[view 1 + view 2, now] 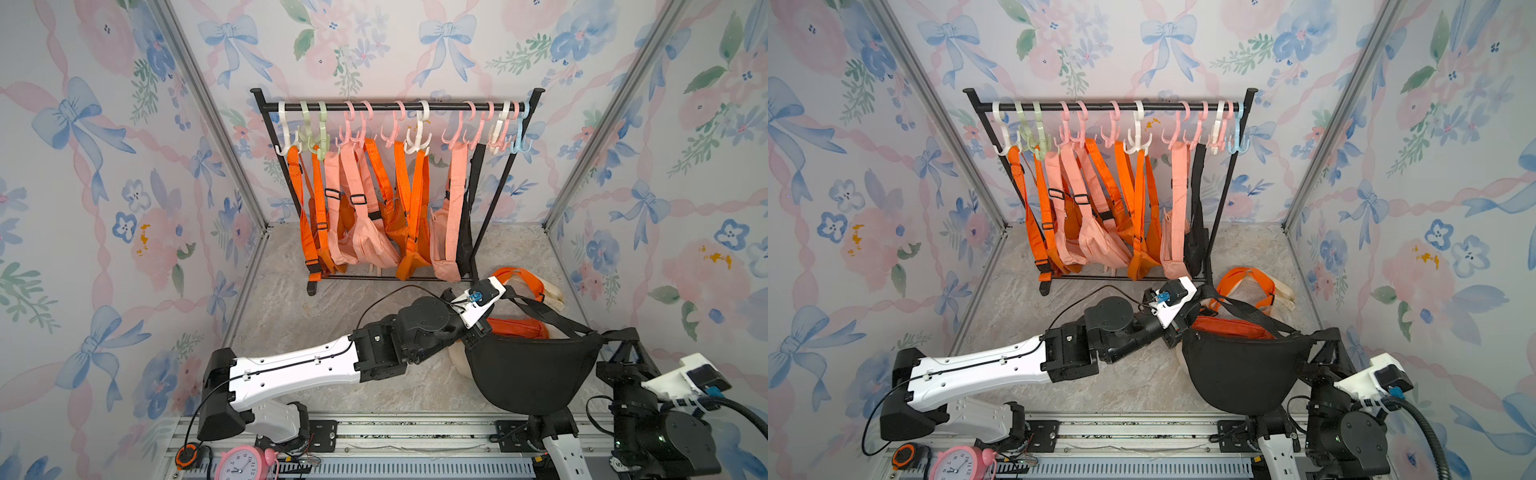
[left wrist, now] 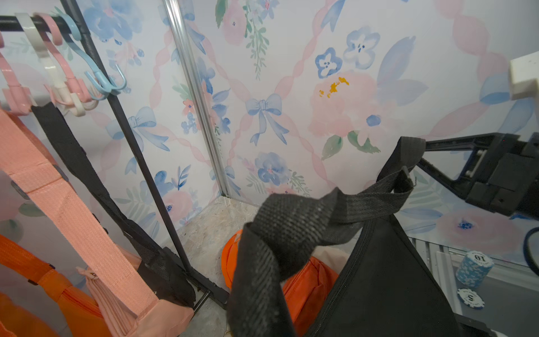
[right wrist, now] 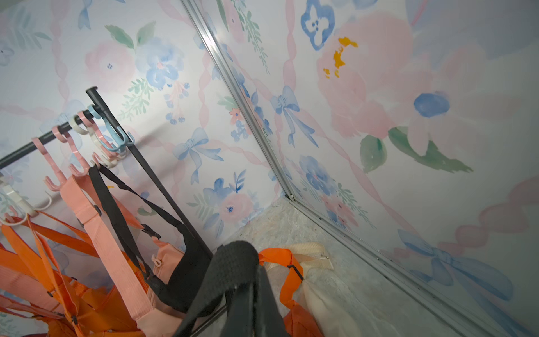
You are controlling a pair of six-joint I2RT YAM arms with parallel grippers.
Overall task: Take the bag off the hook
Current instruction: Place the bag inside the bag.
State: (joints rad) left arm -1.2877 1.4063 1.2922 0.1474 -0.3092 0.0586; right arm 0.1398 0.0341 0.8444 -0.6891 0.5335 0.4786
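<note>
Black bag (image 1: 532, 374) is off the rack (image 1: 399, 107) already, slung between both arms over the table's (image 1: 332, 299) front right (unhooking looks done). Left gripper (image 1: 478, 336) and right gripper (image 2: 422, 154) are each clamped on its strap (image 2: 291, 221); only setting it down seems left.

Both top views look down from high above the near edge toward the far wall, covering the whole table (image 1: 291, 316) and rack (image 1: 395, 107). Each wrist view sits low and close, facing the far right corner. They share the rack's right end, the blue hook (image 2: 102, 78) and the strap of the black bag (image 2: 393, 277).
</note>
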